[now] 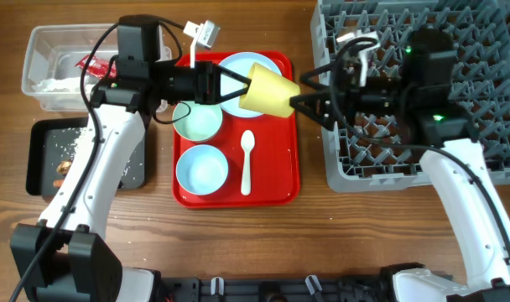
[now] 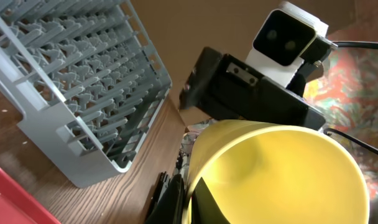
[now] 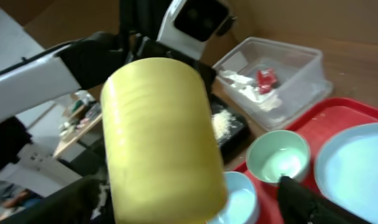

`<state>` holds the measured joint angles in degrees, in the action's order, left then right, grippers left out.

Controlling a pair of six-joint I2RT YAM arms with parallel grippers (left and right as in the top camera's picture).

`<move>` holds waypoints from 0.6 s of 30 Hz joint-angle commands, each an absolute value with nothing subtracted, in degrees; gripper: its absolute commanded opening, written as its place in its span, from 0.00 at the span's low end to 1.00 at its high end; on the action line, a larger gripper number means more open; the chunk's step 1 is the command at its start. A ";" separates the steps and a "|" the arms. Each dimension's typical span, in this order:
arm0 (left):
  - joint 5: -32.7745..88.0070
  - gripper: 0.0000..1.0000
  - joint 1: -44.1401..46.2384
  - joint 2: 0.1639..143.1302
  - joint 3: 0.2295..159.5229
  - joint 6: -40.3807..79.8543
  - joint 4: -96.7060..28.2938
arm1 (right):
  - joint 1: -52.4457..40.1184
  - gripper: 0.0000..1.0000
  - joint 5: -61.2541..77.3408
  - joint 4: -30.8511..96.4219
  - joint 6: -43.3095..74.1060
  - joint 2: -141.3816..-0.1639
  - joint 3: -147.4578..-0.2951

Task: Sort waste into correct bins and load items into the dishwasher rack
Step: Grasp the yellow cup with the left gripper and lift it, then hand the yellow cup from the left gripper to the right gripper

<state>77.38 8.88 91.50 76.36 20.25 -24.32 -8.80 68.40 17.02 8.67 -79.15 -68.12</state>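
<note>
The left tool [image 1: 245, 85] is clenching the wall of the yellow cup [image 1: 268, 89], one finger inside the mouth and one outside. It is holding the cup on its side in the air over the far right part of the red tray [image 1: 276, 191]. The right tool [image 1: 304, 102] is hovering at the cup's base, released. In the right wrist view the cup is sitting between its spread fingers [image 3: 307, 202].

The dishwasher rack [image 1: 339, 172] is standing on the bench [image 1: 238, 243] at right. The blue plate [image 1: 230, 65], two bowls [image 1: 196, 124] and the white spoon [image 1: 247, 159] are lying on the red tray. At far left the clear tub [image 1: 35, 50] is holding napkins [image 1: 54, 82] and a red wrapper [image 1: 96, 65]. Just near of it, the black tray [image 1: 37, 164] is carrying rice grains [image 1: 70, 143].
</note>
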 commanded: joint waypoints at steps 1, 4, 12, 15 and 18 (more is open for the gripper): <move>79.05 0.04 9.17 91.94 76.95 20.16 -23.46 | -11.75 0.86 70.57 15.25 9.21 -80.60 -68.88; 79.05 0.04 9.17 91.94 76.95 20.38 -23.29 | -13.47 0.84 70.32 12.36 12.08 -80.68 -68.88; 79.02 0.04 9.45 91.94 76.95 23.57 -20.14 | -15.18 0.72 70.30 11.55 12.34 -80.71 -68.88; 79.00 0.04 10.24 91.94 76.95 24.67 -18.37 | -16.19 0.72 69.17 11.57 12.16 -80.71 -68.88; 78.85 0.04 11.05 91.94 76.95 24.67 -18.17 | -16.27 0.72 68.82 11.57 12.14 -80.71 -68.88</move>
